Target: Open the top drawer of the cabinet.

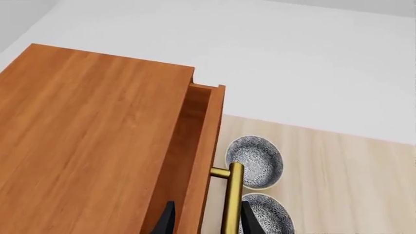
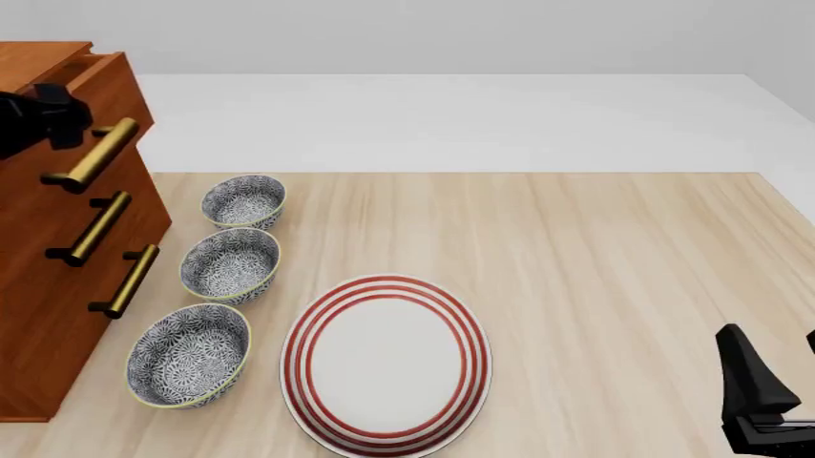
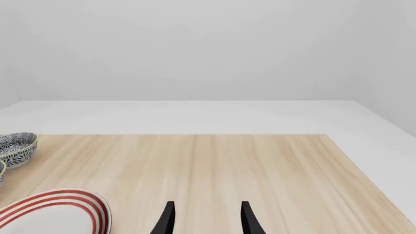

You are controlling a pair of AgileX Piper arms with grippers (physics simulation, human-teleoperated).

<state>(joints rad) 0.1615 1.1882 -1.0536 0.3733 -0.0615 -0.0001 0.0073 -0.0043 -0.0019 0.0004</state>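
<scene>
One hand (image 1: 204, 219), the left, is straddling the top drawer's (image 2: 109, 95) front and handle (image 2: 92, 156) at ten o'clock, fingers apart, drawer slightly out, so more outward pulling seems needed.

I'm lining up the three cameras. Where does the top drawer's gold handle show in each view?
Front view: the gold handle sits at the upper left, on the top drawer, beside the left pincer.
Left wrist view: the handle runs down to the bottom edge, between the pincer's fingers.
Right wrist view: not in it.
Shared landmark: the patterned bowl nearest the cabinet's top end.
</scene>
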